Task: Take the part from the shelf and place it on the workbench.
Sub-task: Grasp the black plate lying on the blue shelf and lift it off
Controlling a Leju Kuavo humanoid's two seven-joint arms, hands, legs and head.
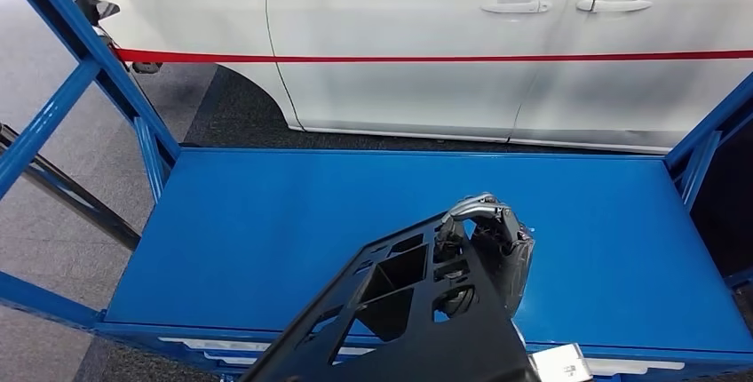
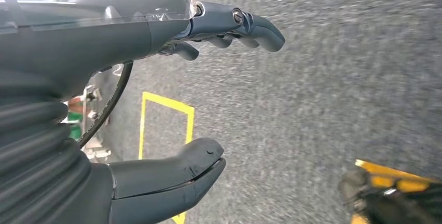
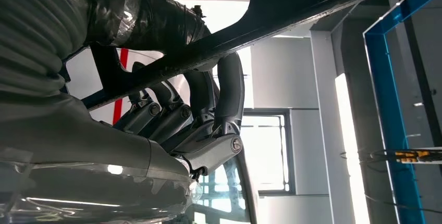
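Part (image 1: 400,320) tilted, far end up, in right hand (image 1: 502,244)

No readable text, label, brand or number anywhere. Only plain markings: a red stripe (image 1: 426,57) along the white car (image 1: 417,35), yellow floor lines (image 2: 166,110) on grey carpet.

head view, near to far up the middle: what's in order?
black part → right hand gripping its far edge → bare blue workbench top → dark floor strip → white car
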